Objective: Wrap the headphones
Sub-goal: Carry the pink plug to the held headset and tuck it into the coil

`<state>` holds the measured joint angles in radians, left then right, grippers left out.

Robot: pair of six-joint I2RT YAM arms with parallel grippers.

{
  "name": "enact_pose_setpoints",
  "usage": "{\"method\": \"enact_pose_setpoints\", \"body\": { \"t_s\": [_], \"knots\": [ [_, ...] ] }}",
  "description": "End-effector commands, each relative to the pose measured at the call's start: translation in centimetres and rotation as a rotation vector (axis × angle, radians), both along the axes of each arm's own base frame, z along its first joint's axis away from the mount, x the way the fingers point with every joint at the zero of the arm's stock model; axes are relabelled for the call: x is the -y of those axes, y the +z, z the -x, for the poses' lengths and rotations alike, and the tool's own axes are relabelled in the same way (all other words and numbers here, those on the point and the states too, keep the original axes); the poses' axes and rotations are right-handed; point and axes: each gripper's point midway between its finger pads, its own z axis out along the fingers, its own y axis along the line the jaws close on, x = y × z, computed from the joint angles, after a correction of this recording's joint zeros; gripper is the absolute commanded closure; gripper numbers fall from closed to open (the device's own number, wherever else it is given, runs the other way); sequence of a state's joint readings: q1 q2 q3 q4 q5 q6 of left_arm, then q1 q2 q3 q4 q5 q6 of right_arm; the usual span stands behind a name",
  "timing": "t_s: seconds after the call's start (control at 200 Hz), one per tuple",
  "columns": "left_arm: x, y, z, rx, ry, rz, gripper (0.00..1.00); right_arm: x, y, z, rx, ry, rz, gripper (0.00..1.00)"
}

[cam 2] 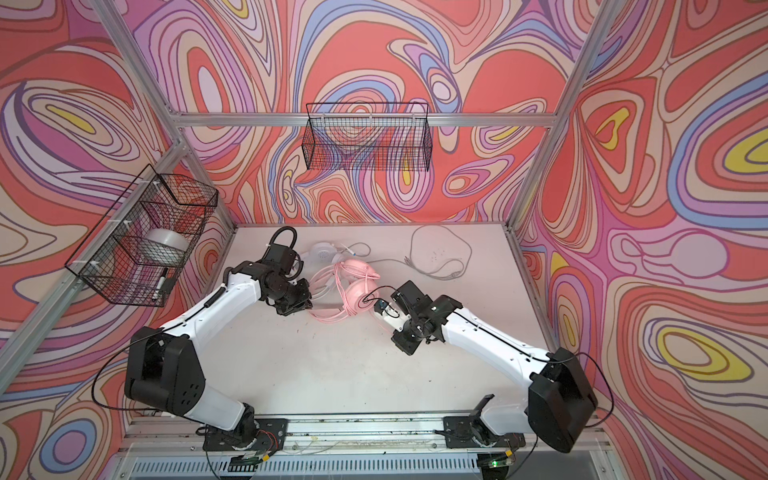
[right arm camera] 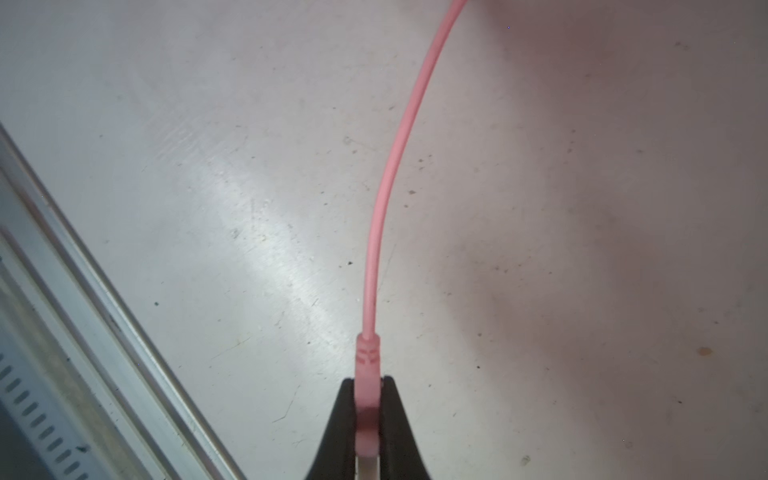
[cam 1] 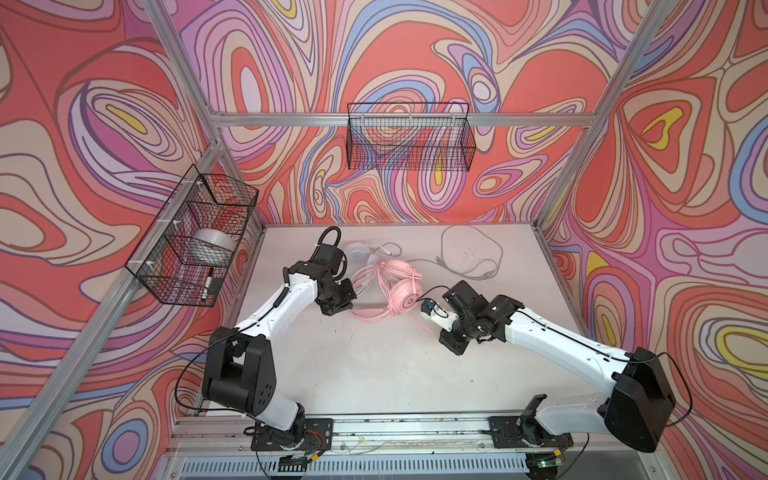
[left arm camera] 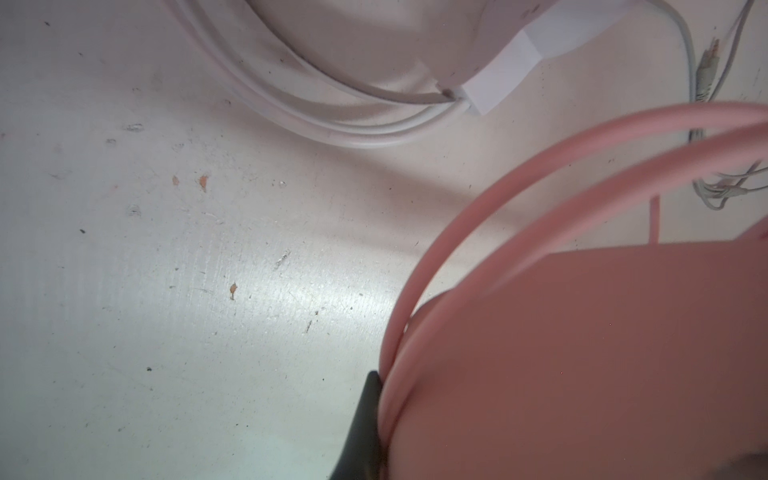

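Table (cam 1: pixel 374 374): matte white, scuffed, with bare room across the lower half of both top views. Left gripper (cam 1: pixel 354 306), centre-left: jaws pressed together on the smooth pink headband tubes. White headset (cam 1: pixel 357 251) lies near the table's upper edge. Pink headset (cam 1: pixel 405 297), with round glossy cups, lies at centre just below it. Right gripper (right arm camera: pixel 369 399), centre-right: pinching the ribbed pink plug (right arm camera: pixel 368 353), from which the cord arcs away.

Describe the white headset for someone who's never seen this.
Start at the white table; near its back edge, behind the pink headset, lies the white headset. Its pale grey cord, loose on the table, sets it apart from its all-pink neighbour.
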<state>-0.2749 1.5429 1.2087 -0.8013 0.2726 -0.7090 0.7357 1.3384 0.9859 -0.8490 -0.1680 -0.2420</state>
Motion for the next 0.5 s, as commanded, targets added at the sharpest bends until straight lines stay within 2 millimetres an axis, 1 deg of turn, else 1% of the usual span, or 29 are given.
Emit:
{"method": "enact_pose_setpoints", "body": {
  "t_s": [0.0,0.115,0.2,0.391,0.496],
  "knots": [
    [0.3,1.6,-1.4,0.04,0.025,0.021,1.0,-1.7,2.2,2.6,-0.047,0.09,-0.073,1.0],
    [0.1,1.2,-1.6,0.027,0.03,0.001,1.0,-2.7,3.1,3.9,-0.079,0.154,-0.1,1.0],
    [-0.2,1.0,-1.7,0.021,0.026,-0.025,1.0,-3.5,4.1,4.2,-0.066,0.194,-0.13,1.0],
    [-1.2,0.1,-1.3,0.002,0.013,-0.12,1.0,-5.2,7.4,4.3,0.007,0.286,-0.24,1.0],
    [-1.1,-0.2,-1.1,-0.001,0.004,-0.151,1.0,-6.2,8.6,4.0,0.03,0.33,-0.276,1.0]
  ]
}}
